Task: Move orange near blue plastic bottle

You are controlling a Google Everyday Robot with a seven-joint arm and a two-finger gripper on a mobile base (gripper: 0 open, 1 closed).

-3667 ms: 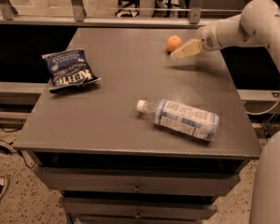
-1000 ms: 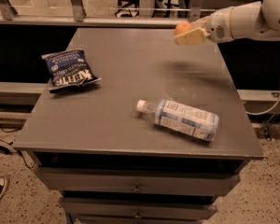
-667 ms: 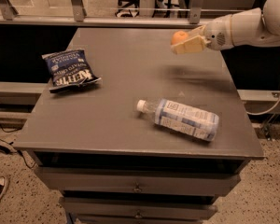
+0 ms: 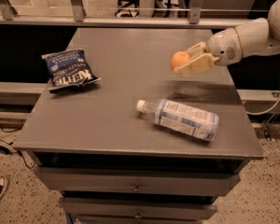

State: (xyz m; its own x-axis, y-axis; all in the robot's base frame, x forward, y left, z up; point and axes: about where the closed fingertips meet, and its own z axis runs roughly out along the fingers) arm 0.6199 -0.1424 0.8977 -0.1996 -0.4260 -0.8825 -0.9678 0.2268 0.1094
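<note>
Over table (image 4: 107, 120), fingers (image 4: 196, 66) with orange (image 4: 179, 59), lower.

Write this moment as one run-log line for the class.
pincer: shut on orange, above table | blue plastic bottle: lying on its side, nearer camera | stage: orange not yet set down

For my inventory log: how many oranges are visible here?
1. The orange is held in the gripper, above the table, beyond the blue plastic bottle. None seems hidden.
</note>
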